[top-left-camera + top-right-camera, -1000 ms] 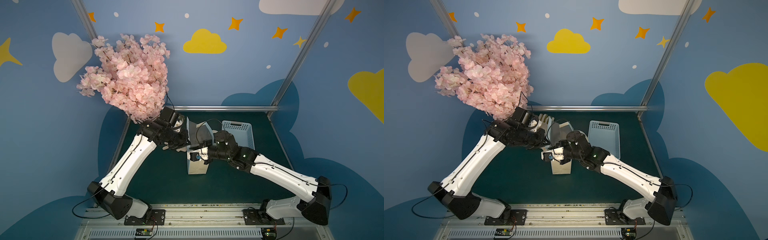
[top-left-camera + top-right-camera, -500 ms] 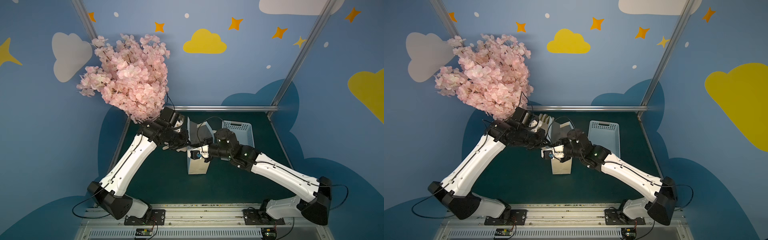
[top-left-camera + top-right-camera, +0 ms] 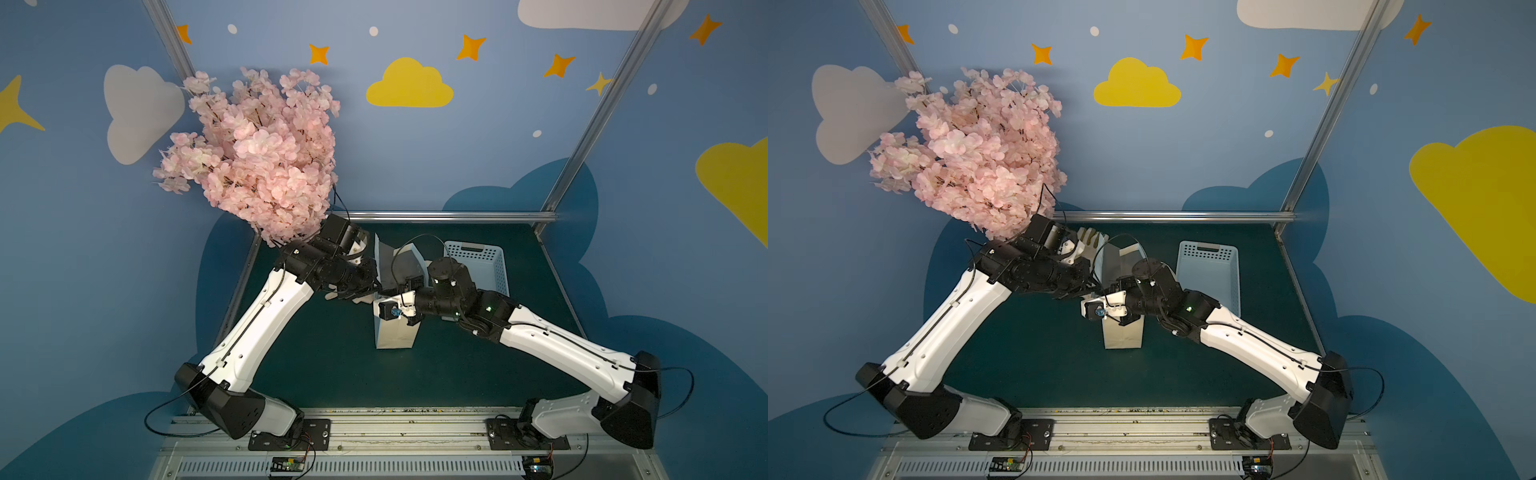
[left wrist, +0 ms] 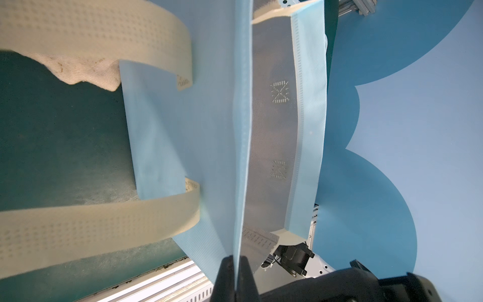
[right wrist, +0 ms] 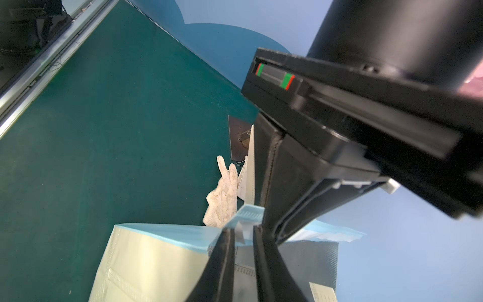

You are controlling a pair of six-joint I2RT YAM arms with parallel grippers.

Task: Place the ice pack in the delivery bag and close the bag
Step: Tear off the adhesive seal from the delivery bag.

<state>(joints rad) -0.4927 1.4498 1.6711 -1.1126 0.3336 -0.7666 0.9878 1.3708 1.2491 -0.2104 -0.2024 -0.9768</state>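
The delivery bag (image 3: pixel 395 336) (image 3: pixel 1123 336) stands upright mid-table, light blue with cream handles (image 4: pixel 91 34) and foil lining (image 4: pixel 271 130). My left gripper (image 4: pixel 236 261) is shut on the bag's blue rim and holds its mouth apart; its fingers (image 5: pixel 287 196) show in the right wrist view. My right gripper (image 5: pixel 241 232) (image 3: pixel 401 289) reaches into the bag's mouth (image 5: pixel 146 261). Its jaws stand narrowly apart, and a light blue piece fills the gap at the tips. It looks like the bag's own rim.
A light blue perforated basket (image 3: pixel 478 266) (image 3: pixel 1210 270) stands right of the bag near the back rail. A white cotton glove (image 3: pixel 1090 239) (image 5: pixel 222 198) lies left of the bag. A pink blossom bush (image 3: pixel 257 158) hangs over the left arm.
The right wrist has shifted slightly above the bag's mouth. The left arm and the bag have stayed where they were.
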